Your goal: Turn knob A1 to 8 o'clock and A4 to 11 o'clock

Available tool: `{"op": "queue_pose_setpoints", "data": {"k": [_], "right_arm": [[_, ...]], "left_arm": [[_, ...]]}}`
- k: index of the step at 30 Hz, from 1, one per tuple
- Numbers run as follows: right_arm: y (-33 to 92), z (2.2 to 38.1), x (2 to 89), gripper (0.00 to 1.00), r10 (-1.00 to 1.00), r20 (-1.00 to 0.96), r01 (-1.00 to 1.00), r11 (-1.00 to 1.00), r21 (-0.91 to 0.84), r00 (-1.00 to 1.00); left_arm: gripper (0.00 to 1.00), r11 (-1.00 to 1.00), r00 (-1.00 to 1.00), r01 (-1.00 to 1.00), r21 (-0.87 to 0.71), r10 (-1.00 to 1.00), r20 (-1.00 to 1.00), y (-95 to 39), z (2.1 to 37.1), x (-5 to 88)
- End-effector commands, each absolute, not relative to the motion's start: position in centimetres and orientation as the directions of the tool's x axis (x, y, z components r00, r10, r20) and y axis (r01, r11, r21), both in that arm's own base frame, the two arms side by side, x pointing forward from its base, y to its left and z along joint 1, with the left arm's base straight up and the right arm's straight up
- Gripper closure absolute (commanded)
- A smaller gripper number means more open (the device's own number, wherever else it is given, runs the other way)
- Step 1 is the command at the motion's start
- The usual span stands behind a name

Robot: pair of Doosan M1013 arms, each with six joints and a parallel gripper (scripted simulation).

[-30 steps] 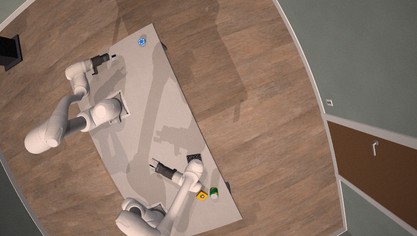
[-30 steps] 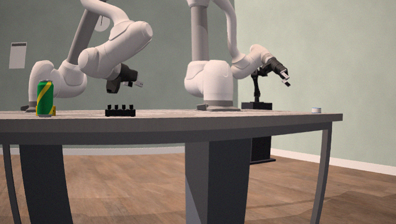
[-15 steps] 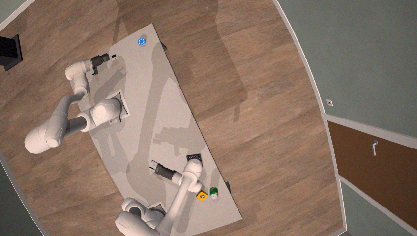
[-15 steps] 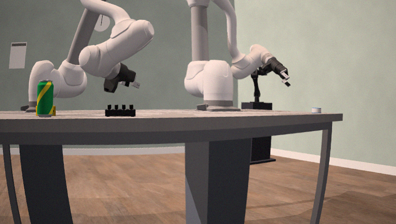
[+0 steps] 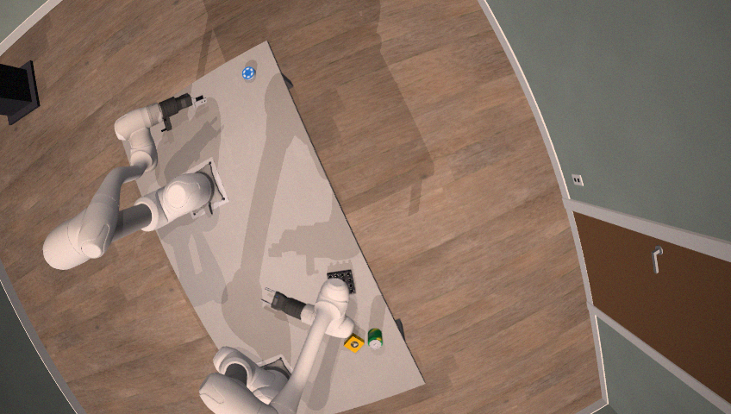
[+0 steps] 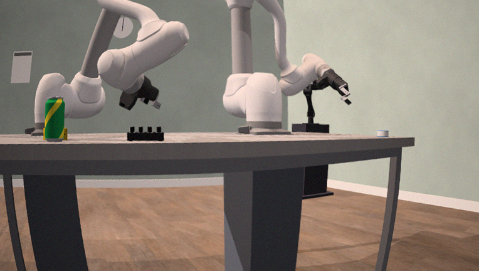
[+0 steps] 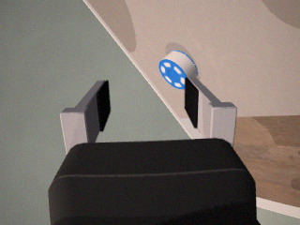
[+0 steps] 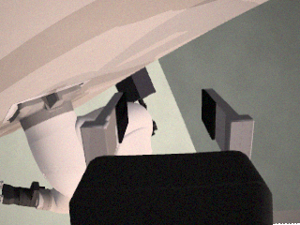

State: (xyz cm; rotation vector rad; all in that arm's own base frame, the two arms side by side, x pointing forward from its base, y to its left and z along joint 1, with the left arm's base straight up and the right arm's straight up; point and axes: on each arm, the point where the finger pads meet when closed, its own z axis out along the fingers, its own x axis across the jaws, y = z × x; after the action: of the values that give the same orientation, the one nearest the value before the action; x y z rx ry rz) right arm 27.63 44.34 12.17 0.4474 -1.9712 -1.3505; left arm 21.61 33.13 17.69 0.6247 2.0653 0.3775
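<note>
The black knob box (image 5: 351, 288) (image 6: 145, 136) stands on the table with several black knobs on top. In the top view the right arm's wrist covers its lower left part. The knob directions, hour marks and socket are too small or hidden to read. My right gripper (image 5: 266, 296) (image 6: 150, 102) (image 8: 164, 106) is open and empty, above the table to the left of the box in the top view, pointing away from it. My left gripper (image 5: 200, 99) (image 6: 345, 95) (image 7: 146, 94) is open and empty above the table's far end, far from the box.
A green can (image 5: 375, 336) (image 6: 54, 118) and a yellow block (image 5: 351, 347) (image 6: 65, 133) with a round centre stand near the box, below it in the top view. A blue and white round thing (image 5: 248, 73) (image 6: 382, 133) (image 7: 177, 70) lies at the far end of the table (image 5: 240, 153).
</note>
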Motion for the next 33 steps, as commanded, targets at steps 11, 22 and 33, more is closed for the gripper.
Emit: {"op": "queue_pose_setpoints", "data": {"k": [11,22,33], "right_arm": [[40.8,12.1,25.8,0.00,-0.536,0.579,0.174,0.624,0.762,-0.614],[37.4,12.1,24.8,0.00,-0.387,0.738,0.209,0.793,0.572,-0.552],[33.7,12.3,24.2,0.00,-0.169,0.844,0.229,0.919,0.322,-0.509]], "left_arm": [[0.00,0.824,-0.452,0.285,0.490,0.566,-0.689,33.2,17.7,21.6],[0.00,0.824,-0.452,0.285,0.490,0.566,-0.689,33.2,17.7,21.6],[0.00,0.824,-0.452,0.285,0.490,0.566,-0.689,33.2,17.7,21.6]]}}
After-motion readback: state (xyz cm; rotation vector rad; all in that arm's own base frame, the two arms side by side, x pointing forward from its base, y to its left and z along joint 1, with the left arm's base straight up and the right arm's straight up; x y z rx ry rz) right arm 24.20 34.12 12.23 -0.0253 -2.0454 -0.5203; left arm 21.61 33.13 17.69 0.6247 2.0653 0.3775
